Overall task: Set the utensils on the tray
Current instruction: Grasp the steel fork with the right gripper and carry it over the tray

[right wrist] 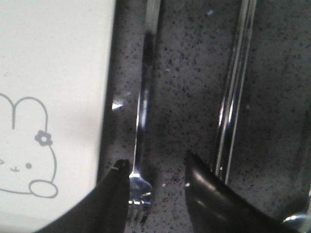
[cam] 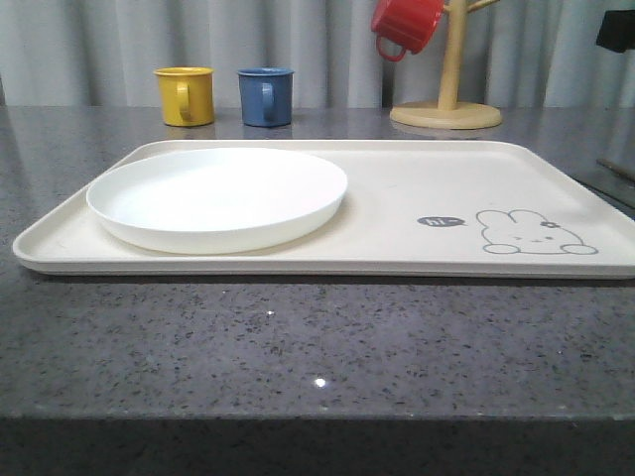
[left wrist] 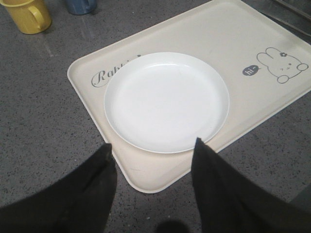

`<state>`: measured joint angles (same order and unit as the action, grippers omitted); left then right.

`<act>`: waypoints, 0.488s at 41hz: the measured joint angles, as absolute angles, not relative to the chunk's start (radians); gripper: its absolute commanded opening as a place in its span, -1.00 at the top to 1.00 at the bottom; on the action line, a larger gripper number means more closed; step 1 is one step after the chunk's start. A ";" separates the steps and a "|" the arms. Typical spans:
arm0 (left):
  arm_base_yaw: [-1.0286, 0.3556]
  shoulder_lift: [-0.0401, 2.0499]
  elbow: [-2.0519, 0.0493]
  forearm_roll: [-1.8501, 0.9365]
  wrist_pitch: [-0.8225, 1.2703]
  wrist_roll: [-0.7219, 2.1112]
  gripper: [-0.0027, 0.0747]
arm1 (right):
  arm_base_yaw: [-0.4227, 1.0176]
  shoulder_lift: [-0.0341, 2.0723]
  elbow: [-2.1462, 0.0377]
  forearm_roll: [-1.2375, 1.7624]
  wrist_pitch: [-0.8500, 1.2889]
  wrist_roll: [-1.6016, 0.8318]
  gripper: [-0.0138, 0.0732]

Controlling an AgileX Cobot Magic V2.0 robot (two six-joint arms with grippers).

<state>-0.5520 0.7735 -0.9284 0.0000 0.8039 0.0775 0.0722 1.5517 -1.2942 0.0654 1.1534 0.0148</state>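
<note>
The cream tray point(cam: 397, 188) lies across the counter with the round white plate point(cam: 218, 193) on its left half; the left wrist view shows the tray point(left wrist: 160, 170) and the plate point(left wrist: 166, 101) too. My left gripper point(left wrist: 151, 148) hangs open above the tray's near corner, empty. In the right wrist view a silver fork point(right wrist: 142, 111) lies on the counter just beside the tray's edge point(right wrist: 104, 97). The metal chopsticks point(right wrist: 235, 87) lie parallel further out. My right gripper point(right wrist: 154, 162) is open, low over the fork's head, its fingers apart on either side of it.
A yellow mug point(cam: 186, 95) and a blue mug point(cam: 266, 96) stand behind the tray. A red mug point(cam: 404, 23) hangs on a wooden mug tree point(cam: 446, 111) at the back right. A curved metal edge point(right wrist: 303, 213), perhaps the spoon, shows beyond the chopsticks.
</note>
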 measured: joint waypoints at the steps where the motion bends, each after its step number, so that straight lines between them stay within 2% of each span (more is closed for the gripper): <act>1: -0.552 0.774 -0.928 0.000 0.804 0.077 0.03 | 0.072 1.561 -1.299 0.067 1.155 0.017 0.02; 20: -0.552 0.774 -0.928 0.000 0.804 0.077 0.03 | 0.072 1.665 -1.313 0.099 1.164 0.021 0.02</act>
